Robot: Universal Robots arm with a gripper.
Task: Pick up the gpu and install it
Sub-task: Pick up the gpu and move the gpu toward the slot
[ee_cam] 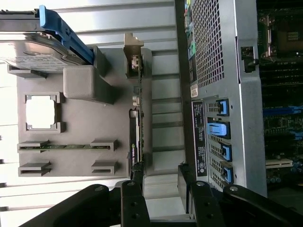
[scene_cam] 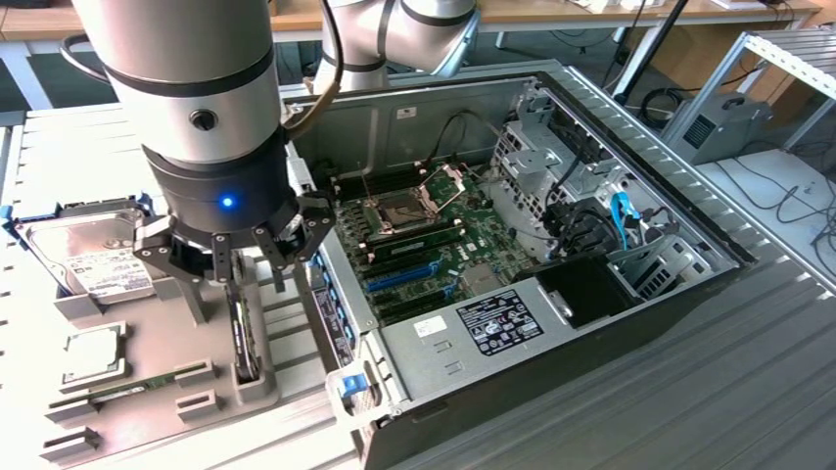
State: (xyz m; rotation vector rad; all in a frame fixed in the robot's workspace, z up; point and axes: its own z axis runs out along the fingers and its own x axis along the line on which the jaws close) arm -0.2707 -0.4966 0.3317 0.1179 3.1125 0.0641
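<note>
gpu [scene_cam: 245, 338] stands on edge in a slot of the grey fixture [scene_cam: 144, 343], right under the gripper [scene_cam: 249, 269]; jaws wide open, holding nothing. wrist view puts the card in line w/ one finger [ee_cam: 137, 176], not the gap. so i'd centre first, straddle the board, lift straight up. pc case [scene_cam: 627, 147] just beside. text: card edge mark maybe nvidia; hard drive [scene_cam: 98, 259] & psu label [scene_cam: 499, 323] unreadable.

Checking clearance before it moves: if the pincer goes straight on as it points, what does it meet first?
Probably the gpu, standing on edge in the gray holder under the pincer; depth unclear.
</note>
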